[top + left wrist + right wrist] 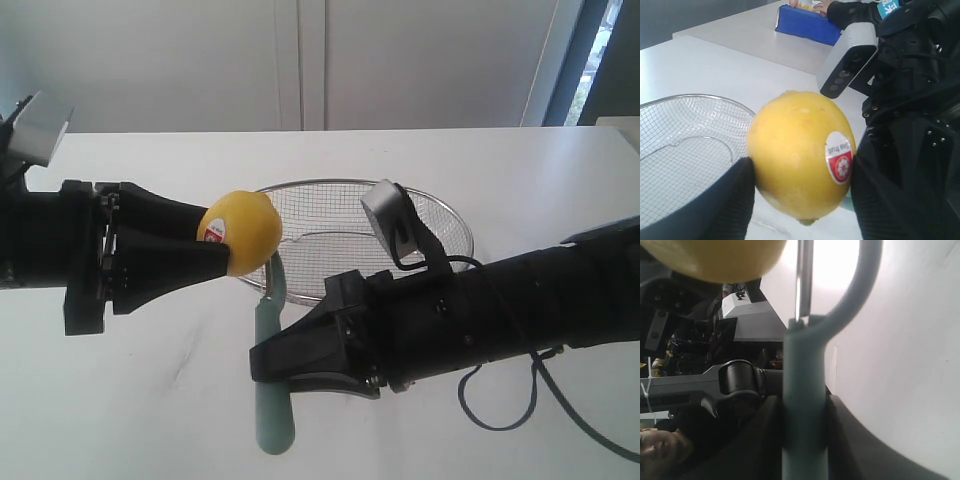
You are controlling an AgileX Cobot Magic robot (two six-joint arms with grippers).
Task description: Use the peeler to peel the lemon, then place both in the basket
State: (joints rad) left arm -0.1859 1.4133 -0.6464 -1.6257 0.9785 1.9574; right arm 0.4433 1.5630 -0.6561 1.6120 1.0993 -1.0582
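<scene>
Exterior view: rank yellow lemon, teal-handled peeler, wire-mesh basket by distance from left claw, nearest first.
1. round yellow lemon: gripped in the left claw.
2. teal-handled Y-head peeler: head just below the lemon, held by the right claw.
3. silver wire-mesh basket: on the white table behind, further right.

Lemon [245,232]: round, yellow, skin whole where seen, white-and-red sticker; held off the table in the left gripper [218,243], at the basket's 9 o'clock. Peeler [268,325]: pale teal handle, Y-head with metal blade pointing to 12 o'clock, just beside the lemon's 5 o'clock; handle clamped in the right gripper [805,410]. Basket [320,183]: shallow silver wire mesh, thick rim, upright on the table.
</scene>
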